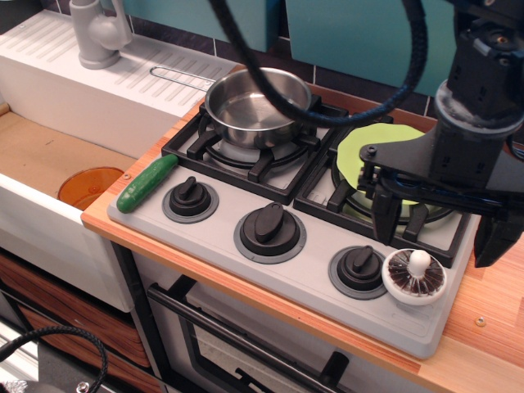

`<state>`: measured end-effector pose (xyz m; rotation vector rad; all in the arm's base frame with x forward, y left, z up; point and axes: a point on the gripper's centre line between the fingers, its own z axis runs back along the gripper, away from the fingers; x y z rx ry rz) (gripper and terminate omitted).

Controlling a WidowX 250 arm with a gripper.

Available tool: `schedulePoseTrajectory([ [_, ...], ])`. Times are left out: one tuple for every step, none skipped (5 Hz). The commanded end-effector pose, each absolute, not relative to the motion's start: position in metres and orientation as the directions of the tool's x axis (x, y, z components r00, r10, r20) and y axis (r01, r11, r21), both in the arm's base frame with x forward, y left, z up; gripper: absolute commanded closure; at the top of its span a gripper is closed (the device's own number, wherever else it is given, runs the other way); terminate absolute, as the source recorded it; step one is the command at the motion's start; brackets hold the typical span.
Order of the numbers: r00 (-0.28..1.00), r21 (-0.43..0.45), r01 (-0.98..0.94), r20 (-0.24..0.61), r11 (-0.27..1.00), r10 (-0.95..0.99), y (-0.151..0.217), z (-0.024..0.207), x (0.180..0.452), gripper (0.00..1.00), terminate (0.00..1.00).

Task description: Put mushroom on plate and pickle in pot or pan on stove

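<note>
My black claw (442, 225) hangs wide open, holding nothing, so I should drop both fingers squarely around the small white-rimmed, brown-gilled toy mushroom (414, 277) before lifting it to the lime-green plate (360, 155).

A matte black robot arm (483, 90) with a grey collar ring is showing blocky housings and small screw heads. A thick black ribbed cable (327, 110) is looping from its top. The black end effector (442, 225) is presenting two flat, tapering fingers (385, 214) beneath a triangular bracket.
</note>
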<state>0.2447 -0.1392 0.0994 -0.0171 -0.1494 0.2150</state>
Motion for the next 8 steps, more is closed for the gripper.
schedulePoseTrajectory([
  [0.966, -0.033, -0.211, 0.146, 0.977, 0.214, -0.139, 0.099, 0.245, 0.0, 0.0],
  [0.96, -0.054, -0.216, 0.171, 0.975, 0.222, -0.143, 0.083, 0.259, 0.0, 0.0],
  [0.957, -0.068, -0.215, 0.184, 0.974, 0.224, -0.142, 0.072, 0.269, 0.0, 0.0],
  [0.956, -0.077, -0.21, 0.194, 0.975, 0.221, -0.14, 0.064, 0.272, 0.0, 0.0],
  [0.951, -0.077, -0.216, 0.211, 0.973, 0.228, -0.14, 0.052, 0.274, 0.0, 0.0],
  [0.946, -0.084, -0.224, 0.22, 0.971, 0.237, -0.143, 0.041, 0.272, 0.0, 0.0],
  [0.944, -0.091, -0.226, 0.226, 0.97, 0.241, -0.146, 0.031, 0.27, 0.0, 0.0],
  [0.938, -0.098, -0.235, 0.239, 0.967, 0.252, -0.151, 0.022, 0.269, 0.0, 0.0],
])
